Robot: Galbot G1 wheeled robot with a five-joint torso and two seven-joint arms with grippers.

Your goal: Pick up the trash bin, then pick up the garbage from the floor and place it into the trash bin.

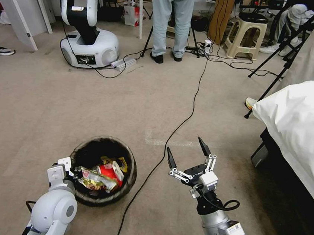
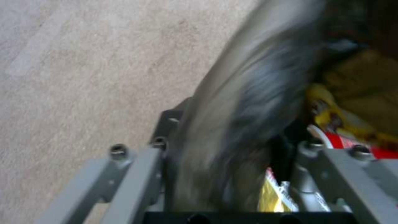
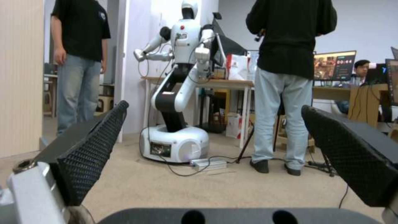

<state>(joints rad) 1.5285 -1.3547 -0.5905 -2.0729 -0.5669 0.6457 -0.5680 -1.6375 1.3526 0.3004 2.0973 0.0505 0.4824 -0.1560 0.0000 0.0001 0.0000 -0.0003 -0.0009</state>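
On the black body of the right gripper (image 1: 184,144) there is a small white word - it seems to read "GALBOT". Farther back than the white robot (image 3: 178,93), a monitor (image 3: 334,65) shows the digits "00:44" in its upper corner. The garbage (image 1: 100,179) in the trash bin (image 1: 131,173) carries print, but it is too small to read.

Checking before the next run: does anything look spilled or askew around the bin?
Nothing spilled. The trash bin, being released at its rim by the left gripper, holds the garbage. The right gripper hangs open. A black cable trails across the carpet.
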